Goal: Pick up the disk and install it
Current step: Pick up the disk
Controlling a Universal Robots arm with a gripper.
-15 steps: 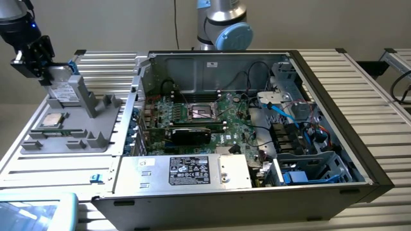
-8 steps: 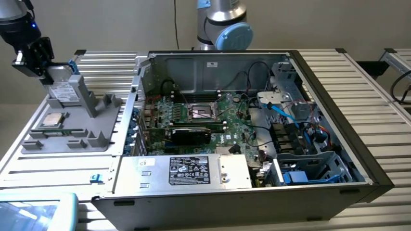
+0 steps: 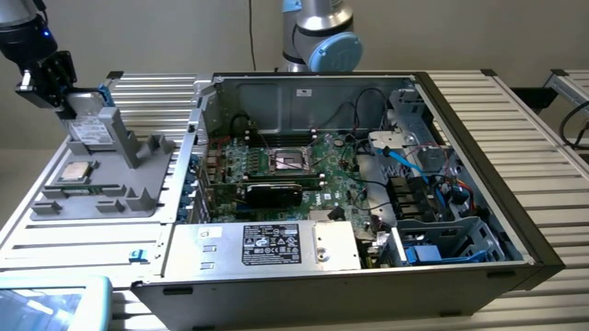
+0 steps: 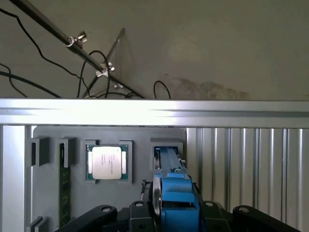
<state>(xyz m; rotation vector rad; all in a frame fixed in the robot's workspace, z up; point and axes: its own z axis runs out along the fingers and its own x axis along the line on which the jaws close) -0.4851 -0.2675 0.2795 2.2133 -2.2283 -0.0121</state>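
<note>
The disk (image 3: 93, 128) stands on edge at the exterior view's far left, a silver drive with a white label and a blue bracket along its upper edge. It rises over the tall slot of the grey parts holder (image 3: 138, 181). My gripper (image 3: 72, 103) is shut on its upper end. In the wrist view the disk (image 4: 174, 191) shows edge-on as a blue strip, and my gripper (image 4: 174, 215) has a black finger on each side of it. Whether the lower end still sits in the slot I cannot tell.
A square processor chip (image 3: 74, 172) (image 4: 107, 163) lies in the holder beside a memory stick (image 4: 64, 186). The open computer case (image 3: 313, 172) takes up the middle, with a silver power-supply box (image 3: 276, 245) in front and a blue-edged drive cage (image 3: 446, 241) at its right. Loose cables (image 3: 414, 162) cross the case.
</note>
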